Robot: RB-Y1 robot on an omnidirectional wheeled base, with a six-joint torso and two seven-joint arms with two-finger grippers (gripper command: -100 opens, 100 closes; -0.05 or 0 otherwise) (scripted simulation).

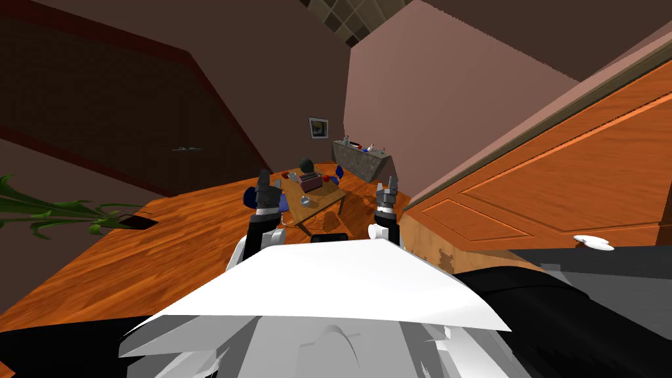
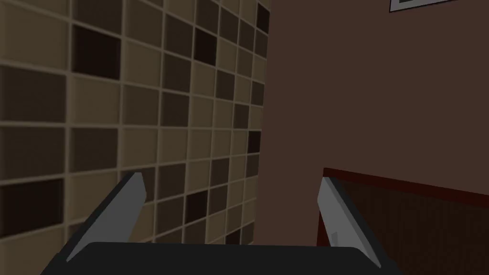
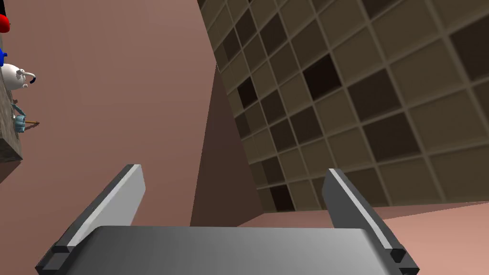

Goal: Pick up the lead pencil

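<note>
Floor (image 1: pixel 197 223): orange-brown wood, running from near me to the far corner, with the widest open stretch on the left.
Walls: a dark brown wall (image 1: pixel 131 98) bounds the left, a pinkish wall (image 1: pixel 426 111) the far right; they meet behind the furniture.
Door (image 1: pixel 558 177): a large orange panelled slab along the right, its near edge closing in on the floor.
Table (image 1: pixel 328 195): low, wooden, ahead in the middle and well apart from both walls; the floor strip on its right, toward the door, is narrower than the one on its left.
Cabinet (image 1: pixel 361 161): grey, against the pinkish wall, beyond the table.
Plant (image 1: pixel 46 213): green leaves at the far left edge.
Chairs: one blue seat (image 1: pixel 251 195) left of the table, another (image 1: pixel 339 172) at its far side.
Left gripper (image 1: pixel 264 176): raised over the left blue seat, fingers (image 2: pixel 129 200) spread wide, nothing between them.
Right gripper (image 1: pixel 392 182): raised near the door's edge, right of the table, fingers (image 3: pixel 124 195) likewise apart and empty.
Tabletop things: a dark rounded thing (image 1: pixel 305 164), a brown box (image 1: pixel 310 180), a red thing (image 1: pixel 326 178), a grey bowl (image 1: pixel 304 200).
Lead pencil: too small to tell among them; both grippers are well apart from the tabletop.
</note>
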